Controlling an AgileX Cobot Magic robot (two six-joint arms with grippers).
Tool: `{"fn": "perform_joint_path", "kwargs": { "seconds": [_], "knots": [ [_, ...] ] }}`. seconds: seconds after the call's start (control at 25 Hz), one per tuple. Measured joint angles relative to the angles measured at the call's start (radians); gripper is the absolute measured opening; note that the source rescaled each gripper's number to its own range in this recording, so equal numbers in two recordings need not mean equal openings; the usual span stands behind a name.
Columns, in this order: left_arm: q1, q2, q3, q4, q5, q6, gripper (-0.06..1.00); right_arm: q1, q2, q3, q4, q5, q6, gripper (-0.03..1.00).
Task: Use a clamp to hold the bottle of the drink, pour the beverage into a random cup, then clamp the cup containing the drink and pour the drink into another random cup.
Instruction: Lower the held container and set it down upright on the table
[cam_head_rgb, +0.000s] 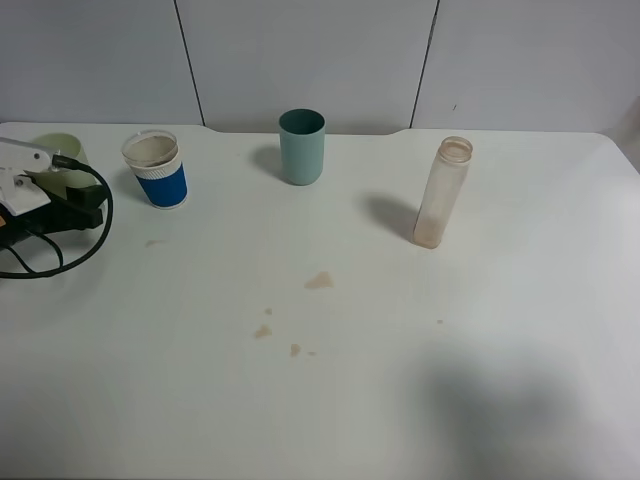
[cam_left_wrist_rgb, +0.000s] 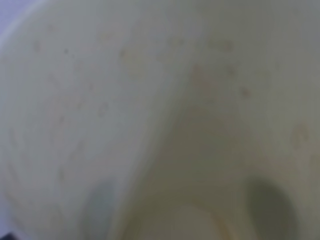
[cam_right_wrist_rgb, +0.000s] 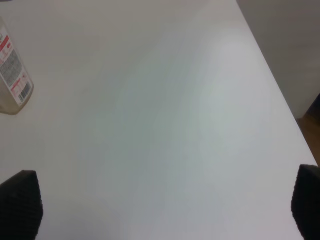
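Left tool (cam_head_rgb: 50, 165) clamped on the tilted yellow-green cup (cam_head_rgb: 62, 150) at the bench's (cam_head_rgb: 400, 380) left edge, beside the blue-sleeved cup (cam_head_rgb: 155, 170). Right tool (cam_right_wrist_rgb: 160, 205) wide open, holding nothing. Bottle (cam_head_rgb: 442, 193) upright at right; teal cup (cam_head_rgb: 301, 146) behind centre.

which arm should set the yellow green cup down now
Left. Its gripper is shut on the pale yellow-green cup beside the blue-sleeved cup; the right gripper hangs open, empty, near the bottle.

The left arm sits at the far left edge, its hand (cam_head_rgb: 45, 170) closed tight. The right hand (cam_right_wrist_rgb: 160, 210) hangs with its fingers (cam_right_wrist_rgb: 20, 205) spread wide apart.
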Motion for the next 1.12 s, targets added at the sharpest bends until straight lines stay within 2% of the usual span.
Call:
{"fn": "perform_joint_path", "kwargs": {
  "seconds": [0.36, 1.12],
  "knots": [
    [-0.009, 0.067, 0.0, -0.026, -0.082, 0.002, 0.02, 0.0, 0.0, 0.0, 0.0, 0.0, 0.0, 1.0],
    [-0.009, 0.084, 0.0, -0.041, -0.084, 0.027, 0.02, 0.0, 0.0, 0.0, 0.0, 0.0, 0.0, 1.0]
  ]
}}
